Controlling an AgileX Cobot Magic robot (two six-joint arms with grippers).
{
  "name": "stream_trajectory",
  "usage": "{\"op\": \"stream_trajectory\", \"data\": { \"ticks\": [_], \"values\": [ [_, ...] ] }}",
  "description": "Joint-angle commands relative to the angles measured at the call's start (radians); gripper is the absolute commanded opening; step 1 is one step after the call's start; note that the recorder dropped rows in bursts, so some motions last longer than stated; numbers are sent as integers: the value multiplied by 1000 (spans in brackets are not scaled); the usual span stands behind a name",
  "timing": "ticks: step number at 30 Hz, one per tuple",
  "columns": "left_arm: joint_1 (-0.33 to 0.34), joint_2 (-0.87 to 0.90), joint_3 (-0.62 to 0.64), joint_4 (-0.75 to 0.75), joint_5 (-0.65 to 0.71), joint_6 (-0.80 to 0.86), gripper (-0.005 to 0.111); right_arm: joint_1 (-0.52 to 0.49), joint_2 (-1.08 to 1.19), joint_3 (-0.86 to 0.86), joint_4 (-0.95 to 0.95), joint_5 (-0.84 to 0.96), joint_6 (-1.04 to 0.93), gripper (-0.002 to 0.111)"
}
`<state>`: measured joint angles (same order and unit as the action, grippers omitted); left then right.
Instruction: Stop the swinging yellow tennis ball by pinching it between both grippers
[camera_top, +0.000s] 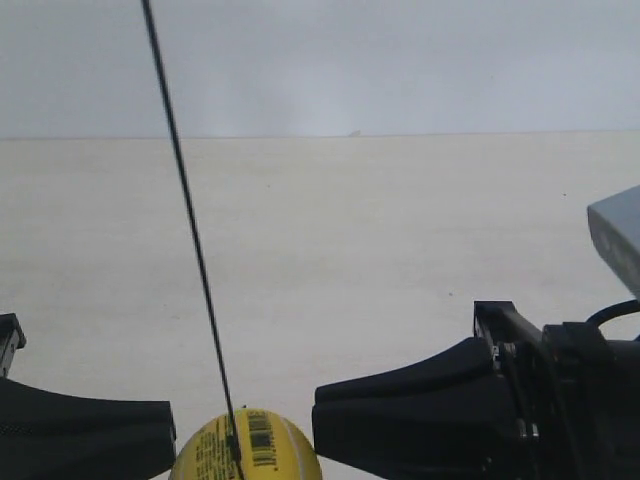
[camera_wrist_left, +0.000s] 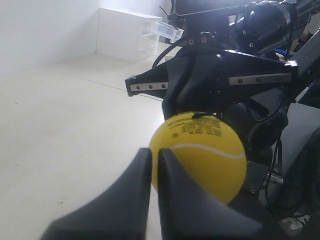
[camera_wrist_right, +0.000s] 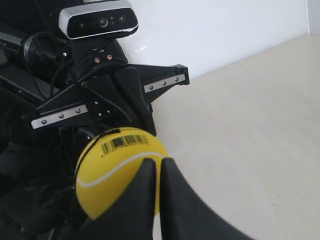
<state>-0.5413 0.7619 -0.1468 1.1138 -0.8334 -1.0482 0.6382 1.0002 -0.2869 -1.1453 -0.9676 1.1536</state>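
Note:
The yellow tennis ball (camera_top: 250, 452) hangs on a thin black cord (camera_top: 190, 220) at the exterior view's bottom edge. It sits between two black wedge grippers, the one at the exterior view's left (camera_top: 165, 435) and the one at the exterior view's right (camera_top: 325, 425). Both blocky ends meet the ball's sides. In the left wrist view my left gripper (camera_wrist_left: 154, 152) is shut, its tips against the ball (camera_wrist_left: 210, 160). In the right wrist view my right gripper (camera_wrist_right: 160, 161) is shut too, pressed to the ball (camera_wrist_right: 107, 175) below its barcode. Nothing lies between either gripper's own fingers.
A pale flat surface (camera_top: 380, 260) stretches away under the ball. A white drawer unit (camera_wrist_left: 127, 35) stands by the far wall. A grey camera (camera_wrist_right: 97, 20) sits atop the opposite arm, and a grey box corner (camera_top: 620, 235) juts in at the exterior view's right.

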Motion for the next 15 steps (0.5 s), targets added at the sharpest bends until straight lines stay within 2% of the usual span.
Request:
{"op": "stream_trajectory", "data": {
  "ticks": [1, 12, 15],
  "values": [
    [-3, -4, 13, 9, -12, -11, 5, 2, -1, -5, -31, -3, 5, 0],
    [-3, -4, 23, 11, -10, 1, 5, 2, -1, -5, -62, 14, 27, 0],
    [-3, -4, 31, 18, -44, 1, 5, 2, -1, -5, -84, -10, 44, 0]
  ]
}}
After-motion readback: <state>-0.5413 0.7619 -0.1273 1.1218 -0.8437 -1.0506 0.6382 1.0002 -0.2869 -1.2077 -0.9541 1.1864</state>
